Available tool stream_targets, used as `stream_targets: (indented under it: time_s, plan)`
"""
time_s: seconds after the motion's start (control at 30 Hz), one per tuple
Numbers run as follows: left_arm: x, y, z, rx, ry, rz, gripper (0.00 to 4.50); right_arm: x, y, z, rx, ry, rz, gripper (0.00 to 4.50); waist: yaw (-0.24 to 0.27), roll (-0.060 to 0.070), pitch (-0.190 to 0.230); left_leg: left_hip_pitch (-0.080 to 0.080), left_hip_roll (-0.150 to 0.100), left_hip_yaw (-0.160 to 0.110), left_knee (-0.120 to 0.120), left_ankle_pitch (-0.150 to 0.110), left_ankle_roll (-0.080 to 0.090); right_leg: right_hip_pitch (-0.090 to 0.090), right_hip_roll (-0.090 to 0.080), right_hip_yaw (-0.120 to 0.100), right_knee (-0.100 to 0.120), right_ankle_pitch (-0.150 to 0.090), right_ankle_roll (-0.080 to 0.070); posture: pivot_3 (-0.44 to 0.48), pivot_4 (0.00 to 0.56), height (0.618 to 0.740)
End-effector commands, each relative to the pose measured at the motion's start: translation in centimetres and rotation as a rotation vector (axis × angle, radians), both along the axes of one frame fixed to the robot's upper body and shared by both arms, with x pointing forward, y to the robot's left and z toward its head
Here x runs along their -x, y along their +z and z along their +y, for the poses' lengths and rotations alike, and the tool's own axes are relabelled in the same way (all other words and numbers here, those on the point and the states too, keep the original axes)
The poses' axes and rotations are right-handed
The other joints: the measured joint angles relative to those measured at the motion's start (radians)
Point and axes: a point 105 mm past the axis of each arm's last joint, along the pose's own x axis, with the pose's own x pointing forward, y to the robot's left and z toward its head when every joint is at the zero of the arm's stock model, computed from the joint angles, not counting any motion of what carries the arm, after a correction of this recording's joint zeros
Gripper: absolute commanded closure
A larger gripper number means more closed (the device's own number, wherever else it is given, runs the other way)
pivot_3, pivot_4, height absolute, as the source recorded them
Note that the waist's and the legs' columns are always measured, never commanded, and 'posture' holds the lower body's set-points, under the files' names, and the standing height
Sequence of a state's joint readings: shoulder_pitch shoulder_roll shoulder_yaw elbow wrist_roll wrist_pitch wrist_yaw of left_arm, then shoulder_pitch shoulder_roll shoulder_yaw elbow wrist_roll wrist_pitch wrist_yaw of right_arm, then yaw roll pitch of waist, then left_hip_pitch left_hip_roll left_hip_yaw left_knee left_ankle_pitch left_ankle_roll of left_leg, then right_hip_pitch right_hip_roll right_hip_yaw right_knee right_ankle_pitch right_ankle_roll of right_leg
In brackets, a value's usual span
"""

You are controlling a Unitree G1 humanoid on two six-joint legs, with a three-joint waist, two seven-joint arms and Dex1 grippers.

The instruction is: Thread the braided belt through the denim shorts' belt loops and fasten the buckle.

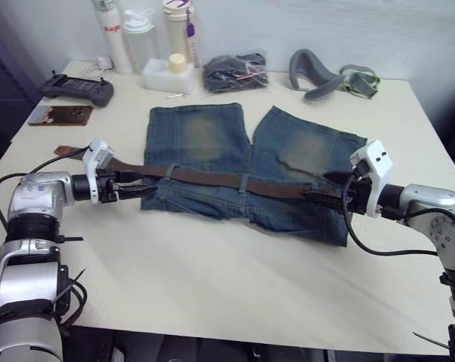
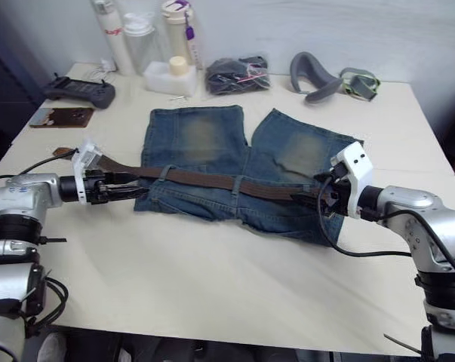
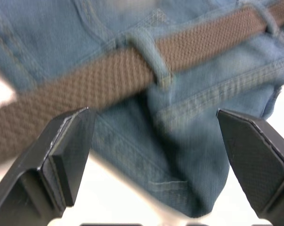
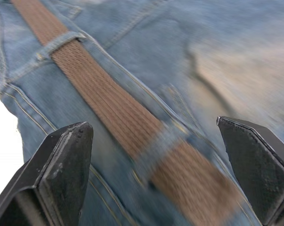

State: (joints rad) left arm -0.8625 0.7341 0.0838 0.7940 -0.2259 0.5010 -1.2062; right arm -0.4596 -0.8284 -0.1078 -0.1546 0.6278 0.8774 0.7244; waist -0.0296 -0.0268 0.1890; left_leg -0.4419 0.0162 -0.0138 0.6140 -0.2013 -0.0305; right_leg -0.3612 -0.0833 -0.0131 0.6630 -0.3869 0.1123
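The denim shorts (image 1: 212, 136) lie flat mid-table with the waistband nearest me. Across the waistband runs the braided belt (image 1: 212, 178), passing under belt loops (image 1: 244, 183); its tan end (image 1: 65, 151) trails off the shorts to the left. My left gripper (image 1: 146, 185) is open at the shorts' left waist corner, its fingers (image 3: 68, 150) either side of the cloth just below the belt (image 3: 85, 80) and a loop (image 3: 149, 54). At the right waist end my right gripper (image 1: 319, 190) is open, with its fingers (image 4: 61, 165) straddling the belt (image 4: 104, 103) where it goes through a loop (image 4: 163, 146). The buckle is hidden.
At the back of the table stand bottles (image 1: 140, 34), a white container (image 1: 167, 74), a dark bundle in a clear bag (image 1: 233, 72) and a grey padded strap (image 1: 318, 75). A black controller (image 1: 76, 89) and a brown card (image 1: 59, 115) lie back left.
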Motion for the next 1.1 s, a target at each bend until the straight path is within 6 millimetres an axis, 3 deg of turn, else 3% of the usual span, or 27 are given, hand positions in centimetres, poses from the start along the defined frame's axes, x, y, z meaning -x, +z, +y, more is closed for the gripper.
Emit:
stream_targets:
  time_s: [0.03,0.13,0.27,0.37,0.5,0.6,0.83,0.9,1.03,1.1]
  plan:
    - [-1.2,3.7,-0.6,0.127,0.055,-0.056,0.01,-0.8,1.5,-1.4,-0.071,-0.046,-0.009,0.0,0.007,0.0,0.0,0.0,-0.001,0.0,0.0,0.0,0.001,0.0,-0.001,0.001,0.0,0.0,0.0,0.0,0.15,0.74]
    - [-1.8,4.2,-1.2,0.177,0.067,-0.021,0.01,-1.8,2.0,-2.1,-0.132,-0.077,0.004,0.0,0.008,0.0,0.0,0.001,-0.002,0.001,0.001,-0.002,0.004,0.0,-0.002,0.003,0.0,0.0,0.001,0.0,0.15,0.74]
    - [-2.9,3.3,-2.1,0.161,0.095,0.022,0.01,-3.4,1.2,-2.7,-0.171,-0.12,0.044,0.0,0.002,0.0,0.0,0.003,-0.002,0.009,0.0,-0.003,0.004,0.0,-0.002,0.004,-0.001,0.0,0.001,0.0,0.15,0.74]
    - [-3.4,1.1,-3.0,0.085,0.105,0.083,0.01,-4.0,0.0,-2.3,-0.182,-0.116,0.097,0.0,-0.001,0.0,0.0,0.003,-0.003,0.016,0.0,-0.003,0.004,-0.001,-0.001,0.004,0.0,0.0,0.001,0.0,0.15,0.74]
    - [-2.9,-2.1,-3.9,-0.033,0.067,0.174,0.01,-3.4,-3.3,-1.3,-0.115,-0.067,0.192,0.0,0.001,0.0,0.0,0.003,-0.001,0.022,0.0,-0.002,0.004,-0.007,0.0,0.008,0.004,0.0,0.001,0.0,0.15,0.74]
    - [-2.7,-2.6,-4.1,-0.021,0.057,0.193,0.8,-2.9,-4.4,-0.6,-0.134,-0.047,0.221,0.85,0.001,0.0,0.0,0.004,-0.002,0.025,0.001,-0.003,0.003,-0.008,-0.001,0.01,0.007,0.0,0.001,0.0,0.15,0.74]
    - [-2.5,-0.4,-3.6,0.037,0.012,0.116,3.78,-1.9,-3.1,-0.4,-0.103,0.004,0.112,4.12,0.001,0.0,0.0,0.004,-0.001,0.025,0.002,-0.004,0.002,-0.013,0.0,0.016,0.011,0.0,0.001,0.0,0.15,0.74]
    - [-2.2,0.4,-3.5,0.044,-0.028,0.075,4.27,-1.2,-2.3,-0.5,-0.052,0.032,0.041,4.29,0.002,0.0,0.0,0.004,-0.001,0.025,0.002,-0.004,0.002,-0.013,0.0,0.016,0.011,0.0,0.001,0.0,0.15,0.74]
    - [-0.4,2.4,-4.1,0.053,-0.168,-0.051,4.27,0.8,0.5,0.2,0.091,0.112,-0.248,4.29,0.001,0.0,0.0,0.003,0.0,0.024,0.002,-0.004,0.002,-0.014,0.0,0.018,0.011,0.0,0.001,0.0,0.15,0.74]
    - [0.8,2.3,-4.6,-0.029,-0.239,-0.152,4.27,1.4,2.1,0.5,0.16,0.094,-0.433,4.29,0.001,0.0,0.0,0.003,0.001,0.024,0.002,-0.005,0.001,-0.014,0.001,0.019,0.01,0.0,0.001,0.0,0.15,0.74]
